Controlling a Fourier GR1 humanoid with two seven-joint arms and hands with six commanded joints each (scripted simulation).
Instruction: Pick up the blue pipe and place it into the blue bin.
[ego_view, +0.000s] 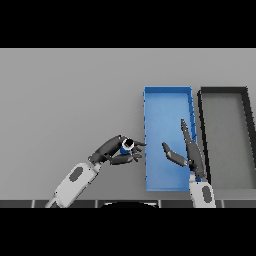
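The blue pipe (127, 145) is a short tube seen end-on, its dark bore facing up, held just left of the blue bin (167, 106). My left hand (116, 151) is shut on it, fingers and thumb curled round it, close to the bin's left wall. My right hand (188, 148) hovers over the bin's right half, open, with fingers straight and pointing away and the thumb out to the left. The bin is a long rectangular tray with nothing visible inside.
A black bin (246, 130) of similar shape stands directly right of the blue bin, its left wall beside my right forearm. The grey table (70, 95) stretches bare to the left and far side.
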